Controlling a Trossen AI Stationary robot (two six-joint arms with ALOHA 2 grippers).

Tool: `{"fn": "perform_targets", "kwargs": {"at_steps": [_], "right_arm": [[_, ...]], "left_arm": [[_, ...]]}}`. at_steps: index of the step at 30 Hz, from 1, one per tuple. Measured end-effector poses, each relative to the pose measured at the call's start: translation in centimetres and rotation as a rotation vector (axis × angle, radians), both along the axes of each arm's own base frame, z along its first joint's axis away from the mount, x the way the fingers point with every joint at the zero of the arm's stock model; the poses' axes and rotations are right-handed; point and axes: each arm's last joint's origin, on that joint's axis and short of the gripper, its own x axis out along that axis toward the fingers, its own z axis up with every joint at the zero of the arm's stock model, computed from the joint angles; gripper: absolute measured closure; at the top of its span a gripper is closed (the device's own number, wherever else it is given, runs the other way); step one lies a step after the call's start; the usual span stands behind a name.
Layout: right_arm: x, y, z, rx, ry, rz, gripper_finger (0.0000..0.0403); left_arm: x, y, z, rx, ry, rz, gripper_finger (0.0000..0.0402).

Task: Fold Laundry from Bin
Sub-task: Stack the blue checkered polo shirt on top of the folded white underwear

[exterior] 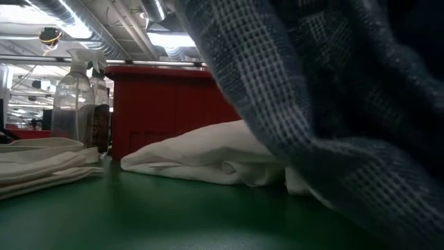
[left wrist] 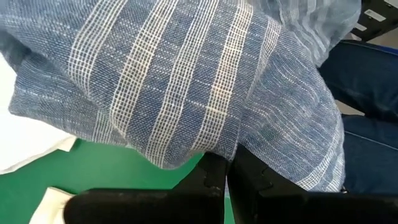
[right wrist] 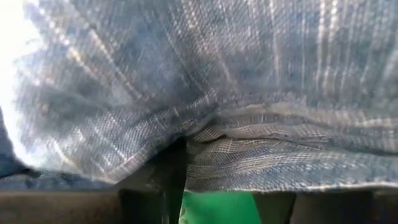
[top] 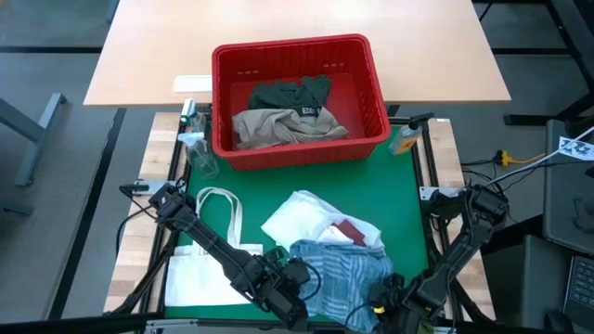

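At the near edge of the green mat (top: 408,195), my left gripper (left wrist: 227,171) is closed on the blue-and-white striped cloth (top: 339,269), and my right gripper is partly open at it. Just beyond it lie a white garment (top: 302,218) and a maroon piece (top: 350,231), with a white tote bag (top: 209,264) to the left. Farther back sits the red bin (top: 297,93), holding tan cloth (top: 278,125) and dark green cloth (top: 288,93).
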Motion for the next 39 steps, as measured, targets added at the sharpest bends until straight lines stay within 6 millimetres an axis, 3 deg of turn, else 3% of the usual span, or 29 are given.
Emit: {"fn": "perform_targets", "kwargs": {"at_steps": [12,16,31,39], "right_arm": [[1.5,-0.8,0.0,0.038,0.020,-0.083,0.0244],[2.2,-1.3,-0.9,0.030,0.040,-0.157,0.0244],[3.0,-1.3,-1.4,0.041,0.048,-0.067,0.0247],[3.1,-1.2,-1.7,0.020,0.013,-0.039,0.0332]], "left_arm": [[-1.1,2.2,-0.6,0.130,0.192,0.028,0.0402],[-0.9,2.6,-0.6,0.131,0.195,0.037,0.0402],[-0.8,2.7,-0.6,0.136,0.191,0.042,0.0401],[-0.8,2.7,-0.6,0.136,0.191,0.041,0.0401]]}}
